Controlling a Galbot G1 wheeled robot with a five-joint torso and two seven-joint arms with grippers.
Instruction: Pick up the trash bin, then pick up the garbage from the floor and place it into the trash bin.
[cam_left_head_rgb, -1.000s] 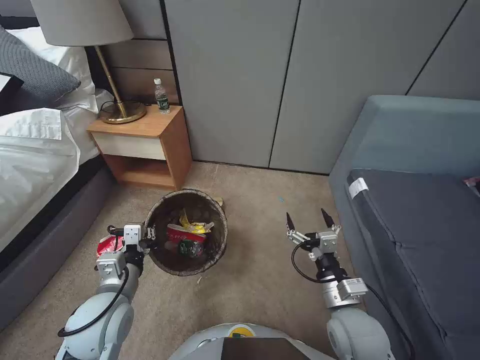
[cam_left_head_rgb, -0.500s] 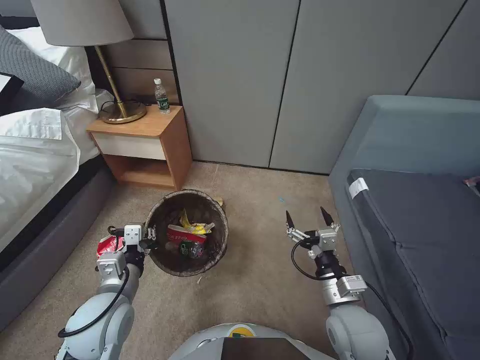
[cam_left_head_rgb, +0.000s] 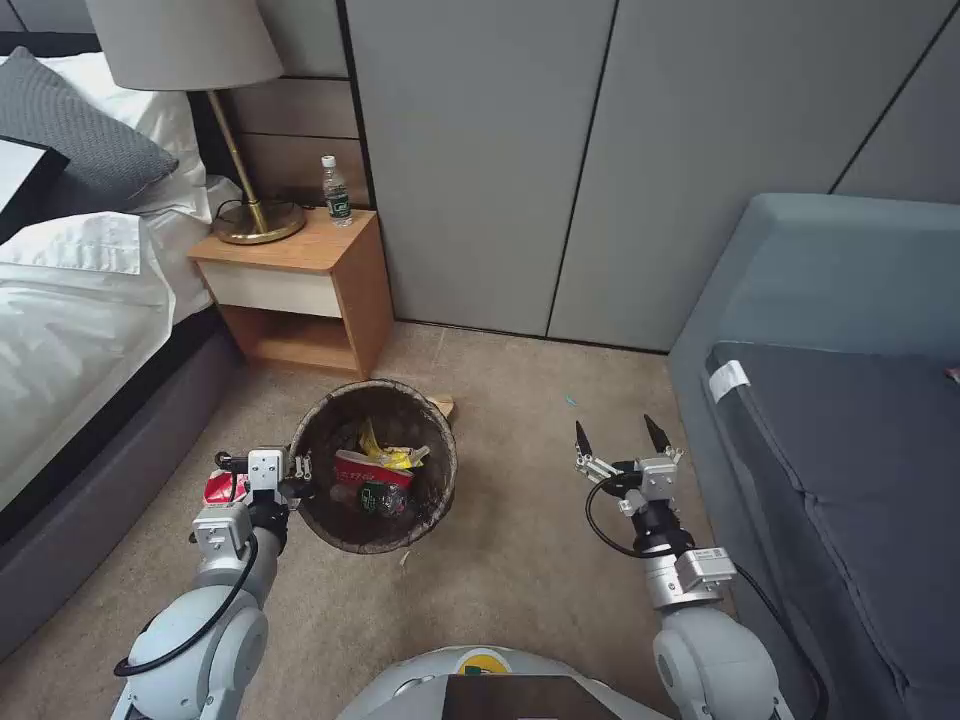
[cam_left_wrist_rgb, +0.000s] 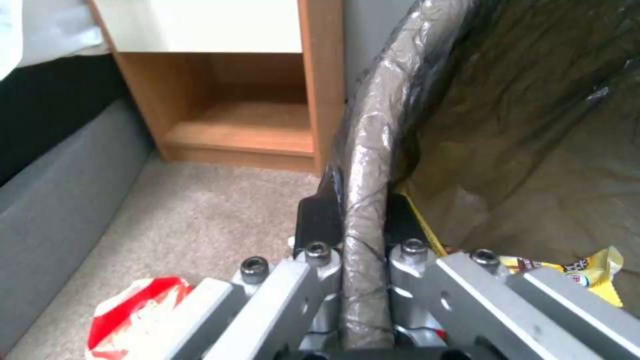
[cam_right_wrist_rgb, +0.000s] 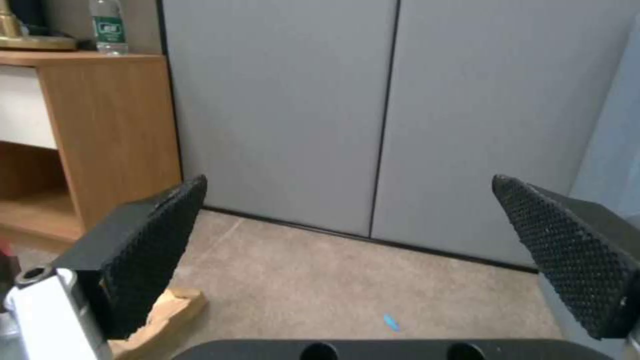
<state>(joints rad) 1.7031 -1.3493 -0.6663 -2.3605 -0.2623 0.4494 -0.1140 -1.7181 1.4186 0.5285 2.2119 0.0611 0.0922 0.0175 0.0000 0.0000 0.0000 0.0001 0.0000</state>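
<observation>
Here the left gripper (cam_left_head_rgb: 296, 470) is clamped on the rim of the trash bin (cam_left_head_rgb: 437, 490), one finger (cam_left_wrist_rgb: 318, 220) outside the bag-covered edge and one inside. The bin sits in front of the nightstand (cam_left_head_rgb: 345, 290), with a red-and-white carton (cam_left_head_rgb: 370, 470), a yellow wrapper (cam_left_head_rgb: 385, 455) and a green-labelled bottle (cam_left_head_rgb: 378, 497) inside it. Another red-and-white carton (cam_left_head_rgb: 222, 487) lies on the carpet just beside the gripper, on the side away from the bin. A brown paper scrap (cam_left_head_rgb: 443, 405) lies behind the bin. The right gripper (cam_left_head_rgb: 617, 437) hovers well away from the bin, its jaws spread apart and holding nothing.
</observation>
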